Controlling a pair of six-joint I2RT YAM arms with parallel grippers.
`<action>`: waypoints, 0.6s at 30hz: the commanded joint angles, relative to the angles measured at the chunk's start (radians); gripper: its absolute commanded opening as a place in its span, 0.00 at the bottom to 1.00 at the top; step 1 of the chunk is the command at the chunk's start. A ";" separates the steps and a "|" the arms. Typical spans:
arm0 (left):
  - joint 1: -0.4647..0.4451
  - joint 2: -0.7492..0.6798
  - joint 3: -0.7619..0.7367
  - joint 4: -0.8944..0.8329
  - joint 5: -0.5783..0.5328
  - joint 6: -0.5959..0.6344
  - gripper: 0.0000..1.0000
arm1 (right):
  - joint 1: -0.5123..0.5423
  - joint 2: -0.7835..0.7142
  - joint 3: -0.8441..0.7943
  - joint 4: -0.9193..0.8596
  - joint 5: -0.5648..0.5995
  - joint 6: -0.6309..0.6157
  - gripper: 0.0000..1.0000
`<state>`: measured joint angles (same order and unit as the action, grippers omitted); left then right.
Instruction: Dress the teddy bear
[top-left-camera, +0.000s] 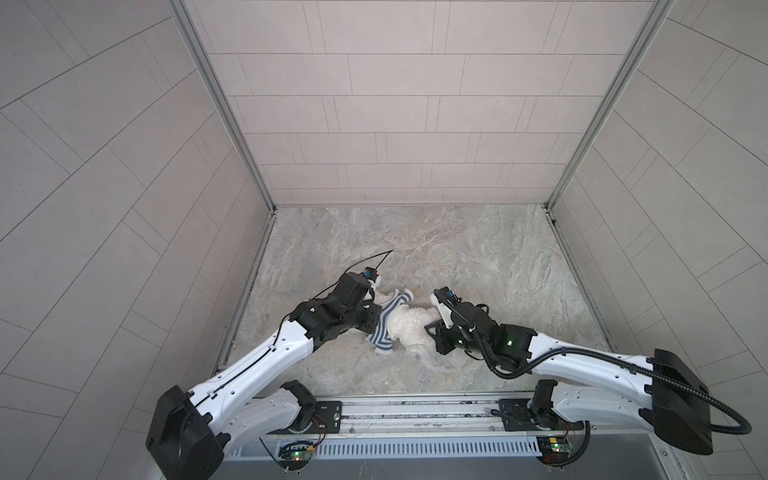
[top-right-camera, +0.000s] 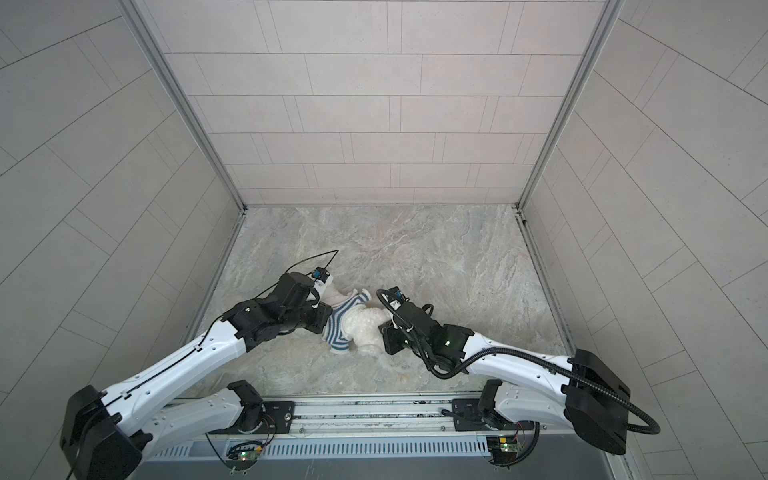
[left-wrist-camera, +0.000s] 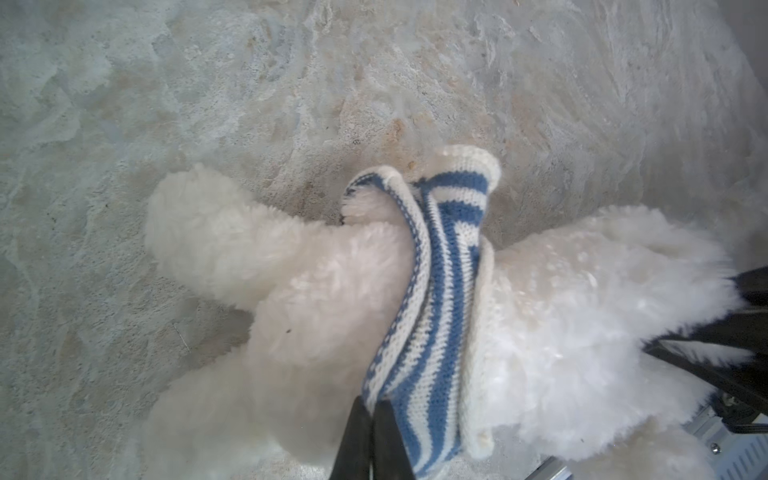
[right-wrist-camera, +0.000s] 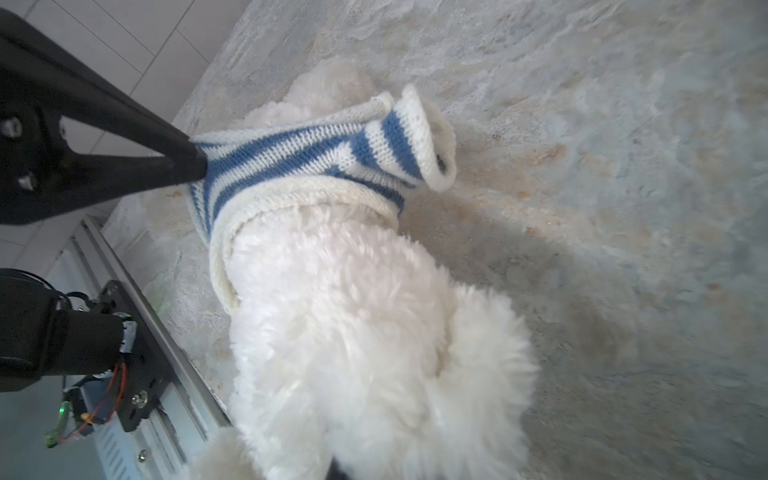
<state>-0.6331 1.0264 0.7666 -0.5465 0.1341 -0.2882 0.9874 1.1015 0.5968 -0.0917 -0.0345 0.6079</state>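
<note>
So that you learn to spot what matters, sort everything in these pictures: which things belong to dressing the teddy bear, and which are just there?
Belong: teddy bear; striped jumper, bunched round its body; left gripper, pinching the jumper; right gripper, shut on the bear.
Just there: rail, walls, circuit boards.

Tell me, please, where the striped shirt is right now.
In both top views the striped shirt is bunched around the teddy bear near the middle of the table, slightly left, with the left gripper pinching its edge.
</note>
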 joint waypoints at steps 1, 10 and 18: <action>0.068 -0.045 -0.039 0.001 0.017 -0.037 0.00 | 0.057 -0.028 0.017 -0.192 0.181 -0.123 0.00; 0.057 -0.063 -0.070 0.105 0.214 -0.046 0.00 | 0.254 -0.088 0.015 -0.076 0.383 -0.339 0.00; -0.037 -0.131 -0.143 0.113 0.312 -0.076 0.20 | 0.286 -0.177 -0.054 0.003 0.413 -0.438 0.00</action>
<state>-0.6701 0.9344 0.6586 -0.4534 0.3912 -0.3492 1.2602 0.9630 0.5446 -0.1322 0.3363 0.2516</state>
